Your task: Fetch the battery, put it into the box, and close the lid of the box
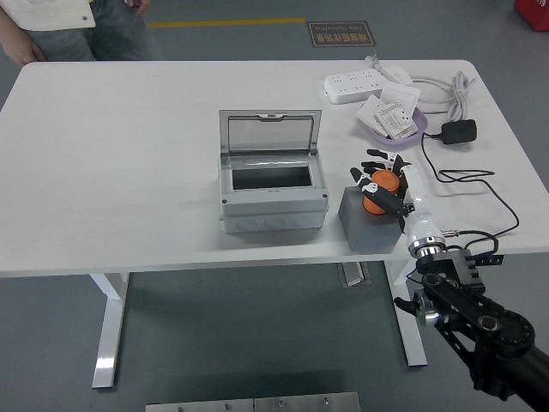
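My right hand (383,178) curls its black-and-white fingers around the orange battery (378,190), a smooth cylinder standing upright in the gray square block (367,226) near the white table's (129,154) front edge. Just left of it sits the gray plastic box (273,196), rectangular, its clear hinged lid (269,132) raised.

My right hand (383,178): black-and-white segmented fingers (375,156). White tapered forearm shell (415,212), silver collar ring at its base. Behind it, black arm (474,324) with round joint housings and thin black cables.
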`<action>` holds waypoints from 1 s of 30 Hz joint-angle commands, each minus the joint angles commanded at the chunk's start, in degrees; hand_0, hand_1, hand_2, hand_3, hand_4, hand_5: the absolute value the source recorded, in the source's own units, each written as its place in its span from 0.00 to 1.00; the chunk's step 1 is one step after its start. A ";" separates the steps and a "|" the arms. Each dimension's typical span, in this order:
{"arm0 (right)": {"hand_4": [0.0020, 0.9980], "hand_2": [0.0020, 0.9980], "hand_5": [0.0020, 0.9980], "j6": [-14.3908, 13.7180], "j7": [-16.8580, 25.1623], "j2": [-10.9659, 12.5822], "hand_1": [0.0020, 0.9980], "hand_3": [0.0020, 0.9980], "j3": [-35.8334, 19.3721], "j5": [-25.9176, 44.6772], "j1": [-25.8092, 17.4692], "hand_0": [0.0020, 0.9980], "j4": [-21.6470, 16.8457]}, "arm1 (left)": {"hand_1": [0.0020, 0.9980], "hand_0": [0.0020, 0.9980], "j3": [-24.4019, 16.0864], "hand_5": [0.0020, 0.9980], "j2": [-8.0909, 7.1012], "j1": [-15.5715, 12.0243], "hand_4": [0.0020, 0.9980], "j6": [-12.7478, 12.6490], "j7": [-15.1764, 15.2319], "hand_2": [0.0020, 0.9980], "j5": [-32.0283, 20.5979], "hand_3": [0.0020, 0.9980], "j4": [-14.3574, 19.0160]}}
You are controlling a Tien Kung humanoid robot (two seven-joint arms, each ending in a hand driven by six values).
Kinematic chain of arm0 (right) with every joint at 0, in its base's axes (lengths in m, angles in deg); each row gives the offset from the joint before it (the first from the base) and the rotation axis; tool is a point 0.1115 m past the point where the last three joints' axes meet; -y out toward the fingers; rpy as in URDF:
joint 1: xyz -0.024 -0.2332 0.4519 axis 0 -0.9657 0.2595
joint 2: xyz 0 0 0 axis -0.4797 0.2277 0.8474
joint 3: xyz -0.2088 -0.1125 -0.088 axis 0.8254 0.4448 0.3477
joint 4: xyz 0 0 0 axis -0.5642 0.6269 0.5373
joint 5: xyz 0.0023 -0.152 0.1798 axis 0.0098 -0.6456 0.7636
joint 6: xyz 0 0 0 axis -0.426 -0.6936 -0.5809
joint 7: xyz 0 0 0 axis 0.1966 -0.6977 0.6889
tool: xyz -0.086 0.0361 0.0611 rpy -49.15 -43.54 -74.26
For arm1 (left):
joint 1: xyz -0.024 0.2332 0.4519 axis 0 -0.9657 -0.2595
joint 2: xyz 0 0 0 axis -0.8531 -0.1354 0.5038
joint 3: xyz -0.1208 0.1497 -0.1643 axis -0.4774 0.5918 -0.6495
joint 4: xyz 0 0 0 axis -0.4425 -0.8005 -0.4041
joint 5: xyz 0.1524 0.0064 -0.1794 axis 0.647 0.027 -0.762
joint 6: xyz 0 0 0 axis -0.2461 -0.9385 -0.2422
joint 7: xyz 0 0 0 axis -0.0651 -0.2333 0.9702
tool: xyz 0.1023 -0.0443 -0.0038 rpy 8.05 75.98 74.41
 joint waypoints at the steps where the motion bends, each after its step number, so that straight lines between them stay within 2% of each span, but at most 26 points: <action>1: 0.84 0.61 0.30 -0.07 -0.03 0.02 0.64 0.70 0.04 -0.08 -0.01 0.67 0.09 | 0.60 0.58 -0.08 0.00 0.01 -0.01 0.54 -0.03 -0.02 0.55 0.11 0.56 0.00; 12: 0.81 0.62 0.27 -1.29 -0.77 0.09 0.64 0.69 0.77 -1.42 -0.22 0.65 0.60 | 0.60 0.58 -0.44 0.00 0.08 0.02 0.54 -0.19 0.01 0.55 0.58 0.56 0.00; 13: 0.62 0.60 0.09 -1.33 -0.90 0.10 0.64 0.67 0.83 -1.58 -0.25 0.64 0.62 | 0.60 0.58 -0.42 0.00 0.09 0.02 0.54 -0.19 0.02 0.55 0.60 0.56 0.00; 18: 0.62 0.60 0.09 -1.53 -1.58 0.09 0.64 0.67 1.54 -2.25 -0.35 0.64 0.89 | 0.60 0.58 -0.57 0.00 0.07 0.02 0.54 -0.23 0.07 0.55 0.87 0.56 0.00; 19: 0.40 0.59 0.00 -1.55 -1.68 0.07 0.62 0.64 1.75 -2.30 -0.38 0.66 0.98 | 0.61 0.58 -0.61 0.00 0.06 0.02 0.54 -0.25 0.07 0.55 0.95 0.56 0.00; 25: 0.40 0.59 0.00 -1.45 -2.03 -0.05 0.62 0.64 2.62 -2.17 -0.38 0.66 1.28 | 0.61 0.58 -0.75 0.00 -0.04 0.05 0.54 -0.34 0.13 0.55 1.24 0.56 0.00; 26: 0.27 0.56 0.00 -1.40 -2.08 -0.06 0.58 0.60 2.65 -2.08 -0.36 0.61 1.31 | 0.61 0.58 -0.83 0.00 -0.05 0.05 0.54 -0.35 0.12 0.55 1.34 0.56 0.00; 30: 0.27 0.56 0.00 -1.22 -2.23 0.02 0.58 0.60 2.48 -1.58 -0.30 0.61 1.31 | 0.61 0.58 -1.06 0.00 -0.09 0.11 0.54 -0.38 0.13 0.55 1.54 0.56 0.00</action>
